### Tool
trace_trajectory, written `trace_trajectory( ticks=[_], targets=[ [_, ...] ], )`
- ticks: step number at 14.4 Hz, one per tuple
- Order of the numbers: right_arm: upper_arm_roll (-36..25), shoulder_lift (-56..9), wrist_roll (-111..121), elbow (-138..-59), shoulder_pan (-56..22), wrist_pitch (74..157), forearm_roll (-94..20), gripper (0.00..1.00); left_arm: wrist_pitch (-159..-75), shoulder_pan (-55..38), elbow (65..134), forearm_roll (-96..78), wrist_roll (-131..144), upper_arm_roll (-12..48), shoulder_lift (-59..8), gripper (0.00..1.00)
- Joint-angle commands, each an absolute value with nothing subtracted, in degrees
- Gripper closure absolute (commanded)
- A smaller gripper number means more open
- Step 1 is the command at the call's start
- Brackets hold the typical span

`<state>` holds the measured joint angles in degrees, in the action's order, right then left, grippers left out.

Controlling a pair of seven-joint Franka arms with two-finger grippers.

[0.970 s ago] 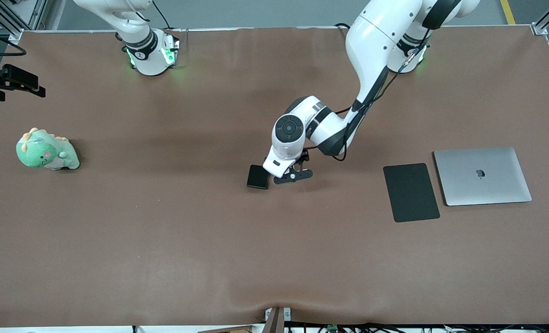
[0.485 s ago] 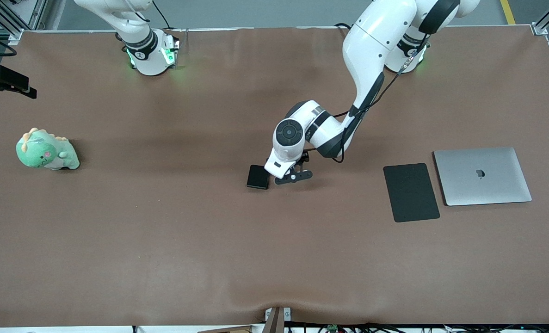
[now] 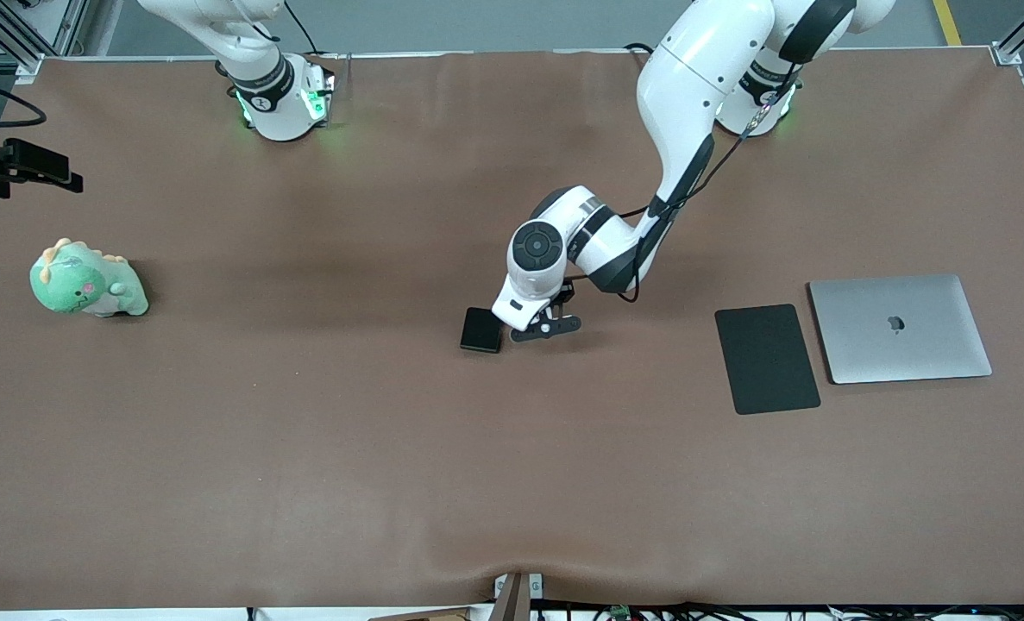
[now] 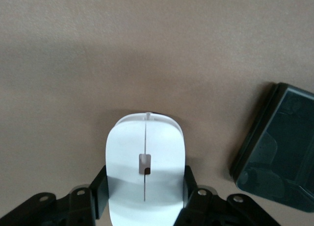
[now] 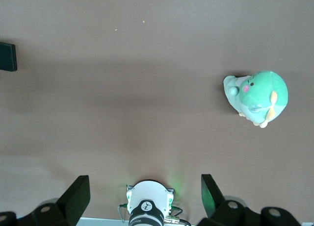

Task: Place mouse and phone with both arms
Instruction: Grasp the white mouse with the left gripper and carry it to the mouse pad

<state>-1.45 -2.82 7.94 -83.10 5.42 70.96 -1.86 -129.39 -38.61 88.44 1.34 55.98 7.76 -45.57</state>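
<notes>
- Gripping the mouse (image 4: pixel 144 172), the left gripper (image 4: pixel 144 199) is being held low over the middle of the table (image 3: pixel 304 448); the white shell is being clamped from both sides by the black fingers (image 4: pixel 98 189), with its narrow end sticking out ahead of the jaws.
- Whether the mouse is being rested on the table or being held just above it cannot be told.
- The mouse is being hidden in the front view by the left arm's white wrist, under which the left gripper (image 3: pixel 544 328) is being shown just beside the phone (image 3: pixel 481 329).
- The phone (image 4: pixel 277 147) is being left flat on the table, just outside the left jaws on the side toward the right arm's end, apart from the mouse and not being touched by either finger.
- The right gripper (image 3: pixel 20 164) is being kept waiting high over the table edge at the right arm's end, with its jaws spread wide and nothing being held between them.
- The green toy dinosaur (image 5: pixel 256 97) is being seen on the table ahead of the open right jaws, well apart from them.
- The black mouse pad (image 3: pixel 767 358) and the closed laptop (image 3: pixel 900 328) are being left side by side toward the left arm's end, well apart from the left jaws.
</notes>
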Motion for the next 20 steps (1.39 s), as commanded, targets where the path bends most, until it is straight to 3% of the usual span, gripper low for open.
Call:
trace_trajectory(
  ticks=[1, 6, 11, 14, 20],
  targets=[
    [-1.1, -4.8, 8.7, -82.4, 7.5, 70.2, -1.7, 0.00, -127.5, -37.7, 89.1, 3.0, 55.5, 6.1, -42.2, 1.00],
    [-0.7, -8.3, 8.5, -82.1, 1.7, 70.9, -1.7, 0.00, -120.5, -26.7, 89.1, 6.2, 47.4, 5.2, -34.9, 1.00],
    [-0.7, -10.5, 7.8, -82.2, -3.2, 75.9, -6.4, 0.00, -118.6, -13.2, 91.6, 6.3, 32.9, 5.3, -32.5, 1.00],
    [-0.7, -11.8, 5.4, -82.3, -6.3, 78.0, -6.6, 0.00, -120.4, -8.4, 93.0, 8.1, 28.3, 5.4, -33.8, 1.00],
    [-0.7, -15.2, -10.3, -82.4, -15.3, 84.8, -8.1, 0.00, -131.5, -2.3, 102.0, 9.2, 22.3, 5.4, -34.5, 1.00]
  ],
)
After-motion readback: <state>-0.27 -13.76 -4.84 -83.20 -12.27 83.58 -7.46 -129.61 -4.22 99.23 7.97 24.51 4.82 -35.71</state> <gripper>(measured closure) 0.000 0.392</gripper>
